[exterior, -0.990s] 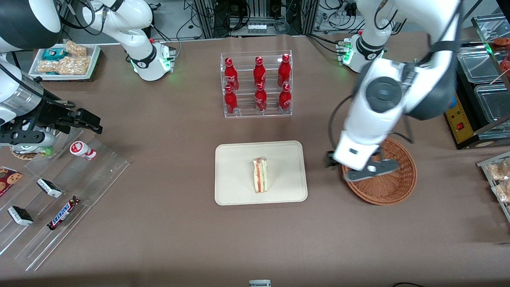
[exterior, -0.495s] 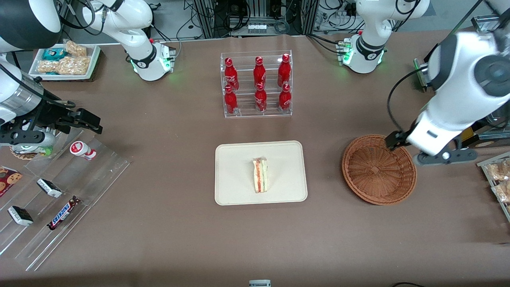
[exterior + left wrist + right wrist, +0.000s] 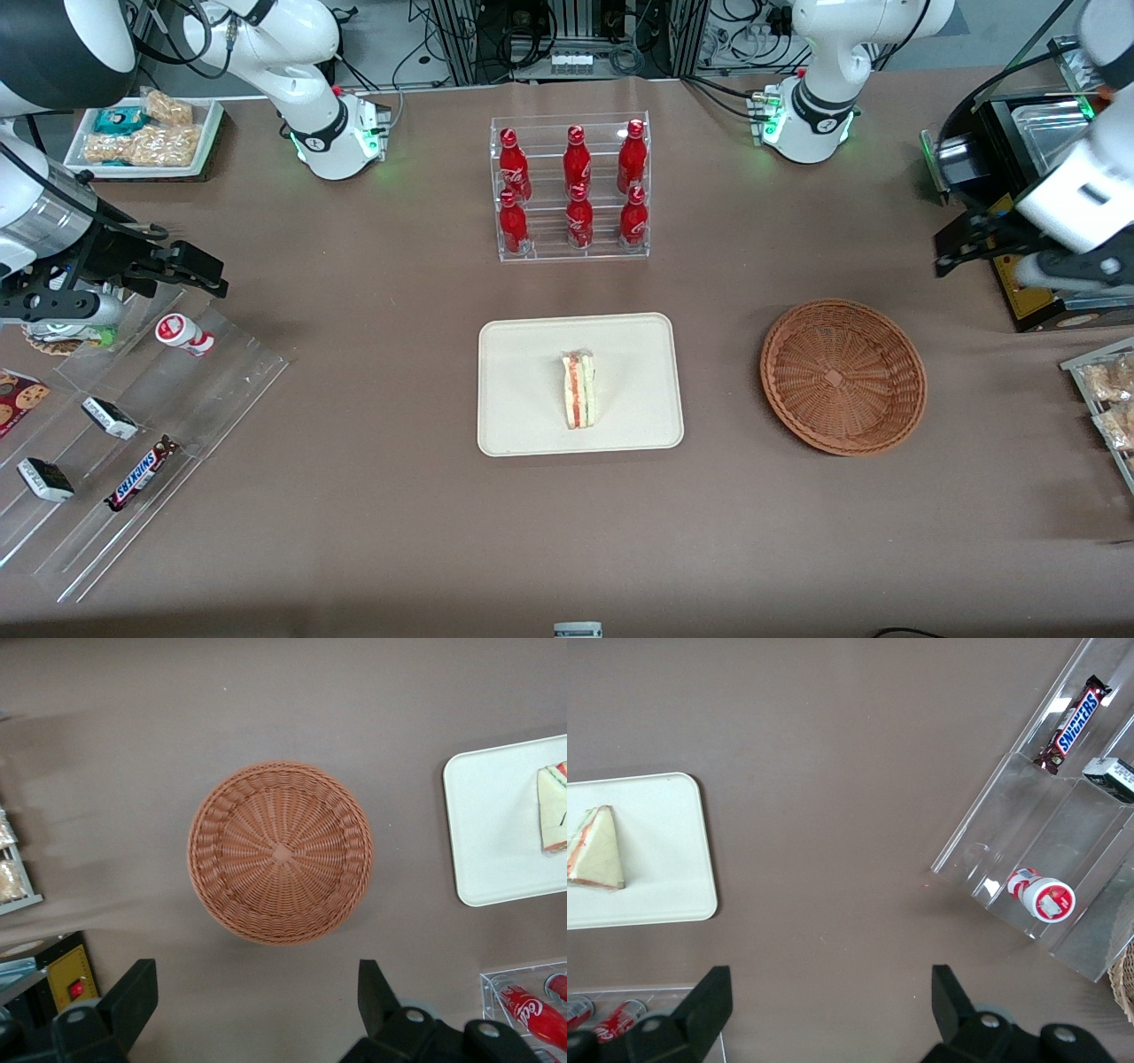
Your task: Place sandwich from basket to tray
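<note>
Basically done. Front view: sandwich (image 3: 579, 401) lies on the tray (image 3: 523, 354); basket (image 3: 842, 377) beside the tray holds nothing. Gripper (image 3: 961, 244) is up off the counter (image 3: 354, 496), farther from the camera than the basket, toward the working arm's end.
Left wrist view: fingers (image 3: 133, 997) spread wide, gripping nothing, above the basket (image 3: 280, 852); sandwich (image 3: 552, 809) on the tray (image 3: 492, 824).
Right wrist view: sandwich (image 3: 595, 850) on the tray (image 3: 664, 828). Judgement: nothing left.

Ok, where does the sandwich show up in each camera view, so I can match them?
Front view: the sandwich lies on the tray, mid-table.
Left wrist view: its end shows on the tray, beside the basket; the open gripper hangs above the table.
Right wrist view: flat on the tray.
Shared landmark: the tray.
</note>
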{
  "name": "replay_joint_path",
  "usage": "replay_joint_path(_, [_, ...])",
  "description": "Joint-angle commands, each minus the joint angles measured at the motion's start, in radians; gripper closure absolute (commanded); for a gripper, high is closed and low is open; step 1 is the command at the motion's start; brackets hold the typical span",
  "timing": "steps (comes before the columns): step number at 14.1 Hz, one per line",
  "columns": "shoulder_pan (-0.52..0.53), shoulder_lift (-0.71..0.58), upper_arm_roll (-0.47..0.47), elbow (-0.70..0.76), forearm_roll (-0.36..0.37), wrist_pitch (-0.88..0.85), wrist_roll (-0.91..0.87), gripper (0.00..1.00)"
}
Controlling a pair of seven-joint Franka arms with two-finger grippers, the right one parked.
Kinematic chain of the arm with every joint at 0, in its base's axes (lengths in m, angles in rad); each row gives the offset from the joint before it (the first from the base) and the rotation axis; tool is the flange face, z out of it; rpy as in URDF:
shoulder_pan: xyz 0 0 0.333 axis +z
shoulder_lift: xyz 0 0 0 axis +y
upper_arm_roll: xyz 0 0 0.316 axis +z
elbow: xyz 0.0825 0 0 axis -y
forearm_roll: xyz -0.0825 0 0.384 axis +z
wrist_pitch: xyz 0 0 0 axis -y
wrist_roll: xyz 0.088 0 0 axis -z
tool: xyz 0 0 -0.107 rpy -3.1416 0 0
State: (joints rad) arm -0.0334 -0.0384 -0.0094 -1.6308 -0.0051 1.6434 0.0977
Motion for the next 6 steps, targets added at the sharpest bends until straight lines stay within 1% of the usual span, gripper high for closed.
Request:
replay_joint_path(1, [0.006,0.011,-0.001,0.032,-0.013,-0.022,0.024,0.00])
replay_joint_path(3, [0.006,0.037,-0.001,0.037,-0.015,-0.007,0.025,0.00])
replay_joint_path(6, [0.006,0.037,-0.001,0.040,-0.007,-0.004,0.024,0.00])
